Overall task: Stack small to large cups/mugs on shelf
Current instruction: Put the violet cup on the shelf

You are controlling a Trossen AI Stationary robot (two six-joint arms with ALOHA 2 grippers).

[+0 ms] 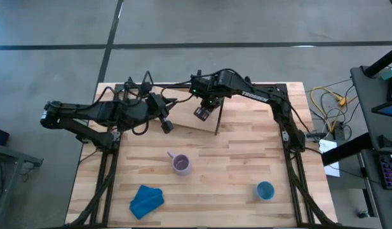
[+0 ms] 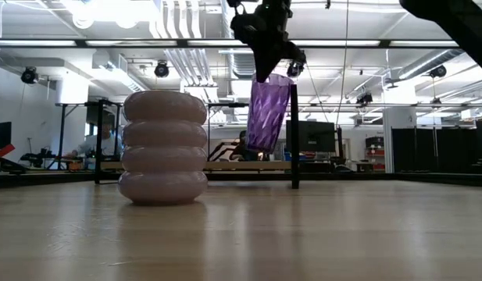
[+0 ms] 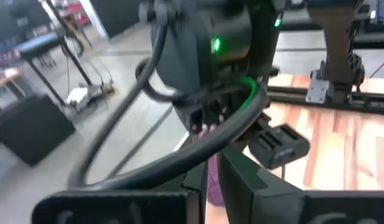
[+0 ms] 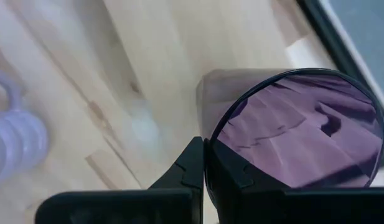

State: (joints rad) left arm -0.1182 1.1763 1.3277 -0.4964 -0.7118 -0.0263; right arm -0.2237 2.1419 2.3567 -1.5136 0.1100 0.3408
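Note:
My right gripper point(image 1: 204, 109) is shut on the tall translucent purple tumbler point(image 2: 269, 113) above the light-wood shelf board point(image 1: 190, 121), which has a thin black rod frame point(image 2: 294, 133). The tumbler also shows in the right wrist view point(image 4: 297, 134). My left gripper point(image 1: 166, 124) hovers just left of the shelf, nearly shut and empty. The lavender ribbed mug point(image 1: 181, 163) stands on its base mid-table; in the low view point(image 2: 164, 147) it is near and large. The small bright blue cup point(image 1: 265, 190) stands near the table's front right. My right gripper pinches the tumbler's rim point(image 4: 207, 146), with one finger inside the mouth and one outside. The fingers come from above, pointing down. The tumbler hangs below them, mouth up and slightly tilted, its base point(image 2: 260, 148) clear above the shelf board.
A crumpled blue cloth point(image 1: 147, 200) lies near the table's front left. The shelf's black rod leg point(image 1: 218, 121) stands right beside the hanging tumbler. In the left wrist view, the right arm's wrist point(image 3: 210, 50) is close in front of my left gripper.

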